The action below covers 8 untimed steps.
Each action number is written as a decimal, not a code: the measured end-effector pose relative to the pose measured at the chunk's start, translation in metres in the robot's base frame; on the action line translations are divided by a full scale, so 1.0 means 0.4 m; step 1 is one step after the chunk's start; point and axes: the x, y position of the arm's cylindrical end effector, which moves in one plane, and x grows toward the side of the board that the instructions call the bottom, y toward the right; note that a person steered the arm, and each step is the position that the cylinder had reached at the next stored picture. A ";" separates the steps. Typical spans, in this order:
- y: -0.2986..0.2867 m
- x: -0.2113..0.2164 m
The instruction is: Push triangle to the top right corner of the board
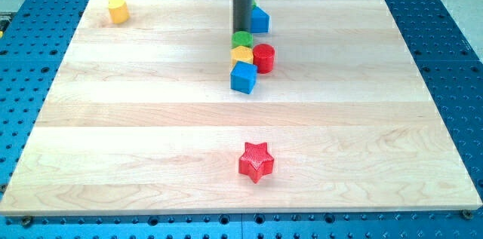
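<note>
in the camera view, a pale wooden board (151, 103) lies on a blue perforated table (453, 35). my tip (241, 32) sits near the view's top centre of the board; it is a plain dark rod with nothing to open or close, and it holds nothing. it stands just above the green block (241, 39), close enough that i cannot tell whether they touch. just to the tip's right is a blue block (260, 19), angular and partly hidden by the rod; it may be the triangle, but its shape is not clear from here. it lies near the top edge at the centre, well apart from the top right corner.

below the green block comes a small yellow block (241, 54), then a blue cube (244, 78), packed in a short column. a red cylinder (263, 58) stands just beside the yellow one on the right.

a yellow block (117, 10) sits alone near the top left corner. a red star (256, 161) lies well apart, toward the view's bottom centre.
</note>
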 end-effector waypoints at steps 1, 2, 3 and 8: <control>-0.005 -0.028; 0.057 -0.052; 0.158 -0.092; 0.347 -0.057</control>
